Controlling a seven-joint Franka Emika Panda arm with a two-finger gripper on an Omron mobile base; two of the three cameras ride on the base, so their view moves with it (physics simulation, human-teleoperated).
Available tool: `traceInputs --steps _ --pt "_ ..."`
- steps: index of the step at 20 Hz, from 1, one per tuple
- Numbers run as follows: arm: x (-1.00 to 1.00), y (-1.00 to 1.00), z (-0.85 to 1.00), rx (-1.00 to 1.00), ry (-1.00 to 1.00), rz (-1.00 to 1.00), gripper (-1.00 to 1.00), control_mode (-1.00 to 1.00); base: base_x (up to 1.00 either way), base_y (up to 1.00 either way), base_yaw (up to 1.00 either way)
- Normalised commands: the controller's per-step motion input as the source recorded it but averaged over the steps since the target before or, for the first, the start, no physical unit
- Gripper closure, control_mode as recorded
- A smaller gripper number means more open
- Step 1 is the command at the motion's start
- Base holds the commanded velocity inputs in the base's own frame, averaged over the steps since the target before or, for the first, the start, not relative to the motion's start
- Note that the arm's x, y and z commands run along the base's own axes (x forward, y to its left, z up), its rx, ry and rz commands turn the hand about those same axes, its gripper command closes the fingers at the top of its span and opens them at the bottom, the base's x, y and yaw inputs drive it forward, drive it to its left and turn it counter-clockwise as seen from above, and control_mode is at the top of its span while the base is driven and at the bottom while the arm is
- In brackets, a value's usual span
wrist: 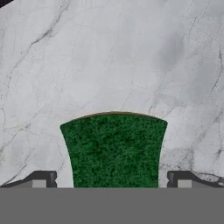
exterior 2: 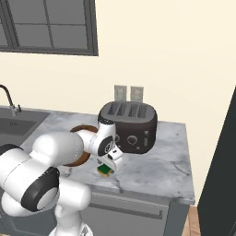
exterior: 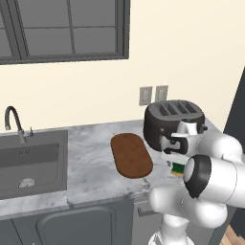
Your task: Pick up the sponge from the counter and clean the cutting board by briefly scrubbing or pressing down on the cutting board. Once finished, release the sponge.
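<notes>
The gripper point(wrist: 111, 179) is low over the sponge point(wrist: 113, 151), its two fingertips point(wrist: 41, 179) spread wide apart, one on each side of the green pad with a gap of stone showing between each tip and the sponge's edges. The sponge lies flat on the counter point(wrist: 109, 57), dark green face up, a thin yellow line along its far edge; the fingers straddle it but have not closed on it. Beyond the fingers the hand view shows pale marbled stone with thin grey veins running across it.

From the right base view the gripper point(exterior 2: 107, 167) hangs just above the sponge point(exterior 2: 105, 172), near the front edge of the counter point(exterior 2: 156, 166). Just behind the fingers stands a black four-slot toaster point(exterior 2: 129, 126). Off to the fingers' left, on the same stone, lies the cutting board point(exterior: 131, 154), a dark reddish-brown oval, flat and apart from the sponge point(exterior: 178, 168). Farther left of the board is a dark grey sink point(exterior: 31, 162) with a curved faucet point(exterior: 14, 122). Grey cabinets point(exterior: 72, 225) run under the worktop. Behind everything rises a cream wall point(exterior: 191, 43) with two outlet plates point(exterior: 153, 94) above the toaster, and a dark-framed window point(exterior: 62, 28) above the sink
</notes>
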Motion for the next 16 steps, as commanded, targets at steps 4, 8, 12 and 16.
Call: traceInputs --steps 4,8,12,16 --pt "0.03 0.0 -0.11 0.0 0.0 0.0 -1.0 -1.0 0.0 0.0 0.0" --pt "0.0 0.0 -0.11 0.0 0.0 0.0 -1.0 -1.0 0.0 0.0 0.0" --pt "0.0 0.0 -0.06 0.0 0.0 0.0 -1.0 -1.0 0.0 0.0 0.0" --pt "0.0 0.0 0.0 0.0 -0.01 0.0 -1.0 -1.0 0.0 0.0 0.0"
